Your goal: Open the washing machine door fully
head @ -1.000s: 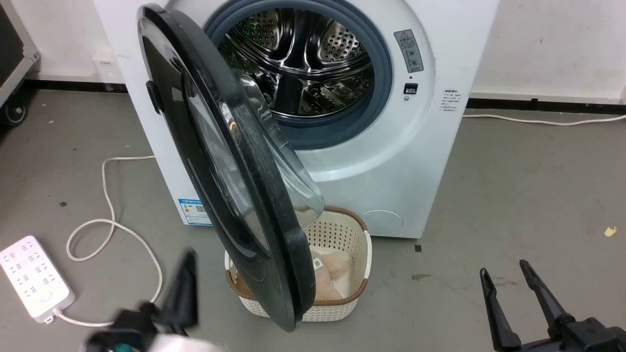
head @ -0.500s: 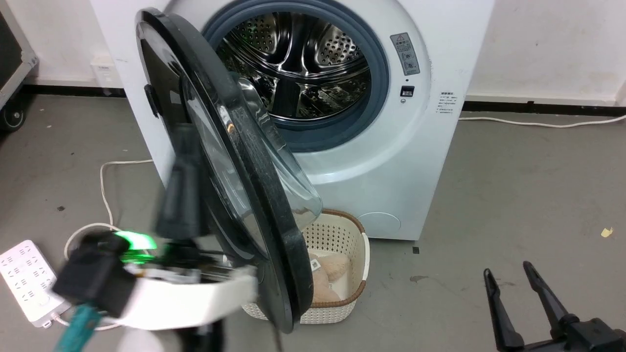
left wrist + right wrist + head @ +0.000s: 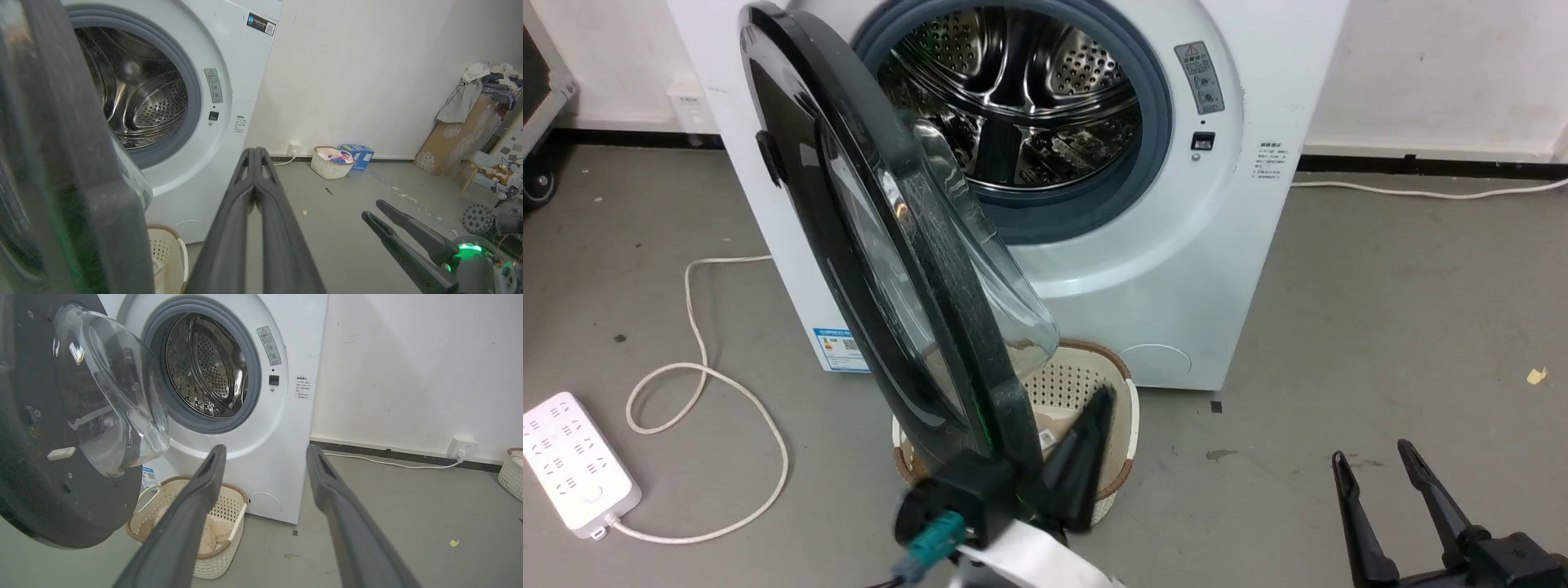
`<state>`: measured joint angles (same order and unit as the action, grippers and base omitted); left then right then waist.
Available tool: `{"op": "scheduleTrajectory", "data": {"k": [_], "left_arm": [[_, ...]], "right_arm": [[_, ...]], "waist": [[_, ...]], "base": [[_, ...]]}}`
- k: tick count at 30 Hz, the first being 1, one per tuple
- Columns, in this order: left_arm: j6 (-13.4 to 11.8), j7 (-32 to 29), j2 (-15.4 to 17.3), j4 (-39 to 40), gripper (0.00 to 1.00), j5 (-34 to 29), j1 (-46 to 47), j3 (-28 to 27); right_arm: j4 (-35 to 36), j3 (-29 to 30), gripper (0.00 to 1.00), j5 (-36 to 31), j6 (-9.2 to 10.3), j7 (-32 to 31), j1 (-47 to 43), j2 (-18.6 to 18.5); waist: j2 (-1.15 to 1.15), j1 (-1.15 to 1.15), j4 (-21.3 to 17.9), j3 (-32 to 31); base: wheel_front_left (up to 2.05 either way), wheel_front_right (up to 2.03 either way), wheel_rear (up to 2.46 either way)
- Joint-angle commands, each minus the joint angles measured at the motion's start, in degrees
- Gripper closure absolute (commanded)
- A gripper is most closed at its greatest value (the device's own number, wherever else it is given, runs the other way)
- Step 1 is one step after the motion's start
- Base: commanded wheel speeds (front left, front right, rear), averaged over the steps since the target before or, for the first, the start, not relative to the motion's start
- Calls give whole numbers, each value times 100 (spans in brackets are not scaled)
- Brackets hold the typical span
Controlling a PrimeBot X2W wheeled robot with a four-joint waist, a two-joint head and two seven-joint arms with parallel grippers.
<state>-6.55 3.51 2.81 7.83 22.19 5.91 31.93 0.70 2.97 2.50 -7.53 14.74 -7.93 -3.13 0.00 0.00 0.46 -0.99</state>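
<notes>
Washing machine door (image 3: 882,261): glossy black disc, clear domed glass; we log it wide open. Left gripper (image 3: 1103,400) pinched closed, right gripper (image 3: 1370,453) splayed wide; both empty.

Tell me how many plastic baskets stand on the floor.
2. One basket stands before the washing machine, partly under its open door; the other basket stands by the wall beside a blue box. More may be hidden.

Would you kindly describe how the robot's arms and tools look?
The left tool and right tool each have two long, tapering dark fingers on a black mount. The left forearm is white, with a teal plug at its wrist; a green light glows on the right wrist.
</notes>
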Motion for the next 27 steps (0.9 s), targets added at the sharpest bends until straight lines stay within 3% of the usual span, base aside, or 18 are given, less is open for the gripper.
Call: {"op": "scheduleTrajectory", "data": {"k": [1, 10, 15, 20, 27], "left_arm": [[-7, 29, 8, -86, 100, 49, -32, 27], [-177, 405, 7, -1417, 100, 333, 187, -110], [-147, 662, 45, -1875, 100, 439, 208, -284], [-123, 771, 149, -1968, 100, 430, 125, -304], [-250, 722, 386, -1703, 100, 360, -164, -303]], "right_arm": [[-16, -5, 0, -17, 4, 26, 5, 25], [-72, -44, 0, 3, 4, 26, 35, 25], [-115, -60, 0, 38, 4, 26, 4, 25], [-148, -97, 0, 56, 4, 26, -58, 25], [-235, -54, 0, 81, 4, 26, -145, 25]], "waist": [[0, 0, -3, 11], [0, 0, -7, 79], [0, 0, 100, 72], [0, 0, 408, 20], [0, 0, 1155, -52]], "base": [[0, 0, 0], [0, 0, 0], [0, 0, 0], [0, 0, 0], [0, 0, 0]]}}
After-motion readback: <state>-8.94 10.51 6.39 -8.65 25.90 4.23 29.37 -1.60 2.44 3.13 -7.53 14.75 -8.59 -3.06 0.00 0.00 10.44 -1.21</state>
